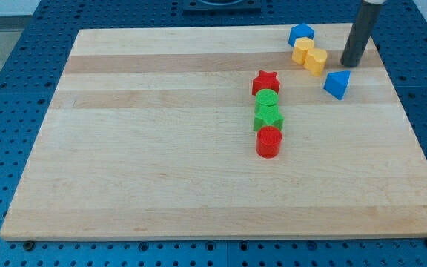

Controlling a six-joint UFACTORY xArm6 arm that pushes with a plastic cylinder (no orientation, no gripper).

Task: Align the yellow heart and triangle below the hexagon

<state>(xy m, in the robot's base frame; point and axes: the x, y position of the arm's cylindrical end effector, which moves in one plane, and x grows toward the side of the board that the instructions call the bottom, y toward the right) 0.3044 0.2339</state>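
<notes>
So my tip [350,64] is parked in the counter's [161,185] top right corner, just right of the yellow heart [316,61] and just above the blue triangle [337,84]. No gripper on this rig, just the rod, holding nothing. The yellow hexagon [302,51] touches the heart, and together they run diagonally toward the view's bottom right. A blue block [301,33] sits just above them. The triangle's facing can't be made out.

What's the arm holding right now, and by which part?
Nothing is held; the rod only pushes. My tip stands free on the board, just right of the yellow blocks and just above the blue triangle.
</notes>
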